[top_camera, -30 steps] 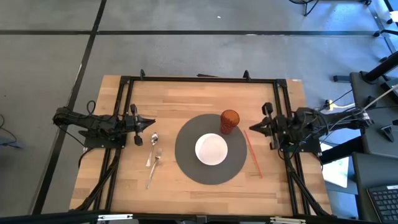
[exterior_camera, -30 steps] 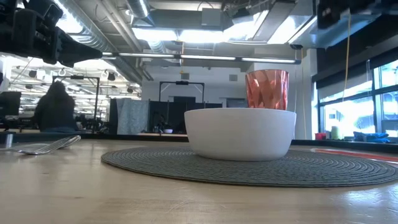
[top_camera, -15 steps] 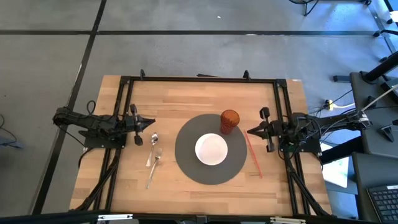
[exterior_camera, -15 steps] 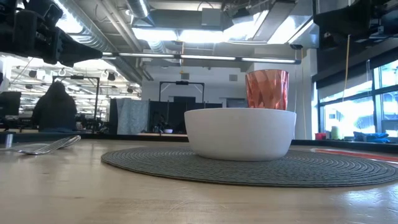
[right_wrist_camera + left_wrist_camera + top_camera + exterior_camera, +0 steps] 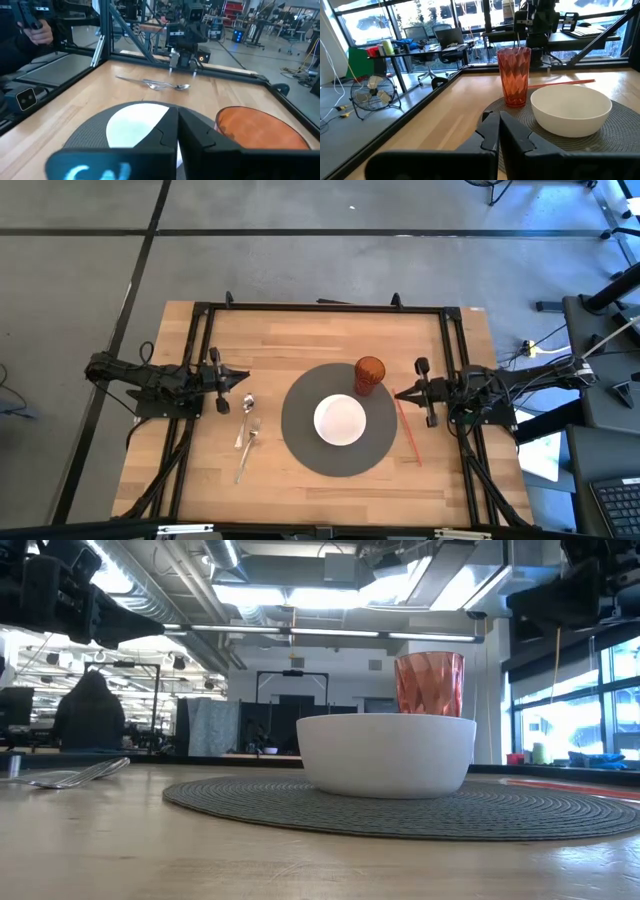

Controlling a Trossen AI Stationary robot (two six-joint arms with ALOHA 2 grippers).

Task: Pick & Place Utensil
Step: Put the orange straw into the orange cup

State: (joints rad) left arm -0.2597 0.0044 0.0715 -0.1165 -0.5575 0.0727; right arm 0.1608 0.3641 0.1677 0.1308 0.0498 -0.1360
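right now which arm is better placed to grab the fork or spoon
Left. The left gripper hangs right beside the spoon and fork. The right gripper is across the placemat, beyond the bowl.

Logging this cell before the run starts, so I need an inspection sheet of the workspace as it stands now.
Surface: wooden table, round grey placemat at centre.
Job's things: spoon and fork lie side by side left of the placemat; red straw lies right of it.
Clutter: white bowl on the placemat, orange cup upright behind it.
Hands: left hand shut, near the spoon; right hand shut, over the straw's far end.
Cables: bundle behind the right arm.
Surroundings: person seated far off.
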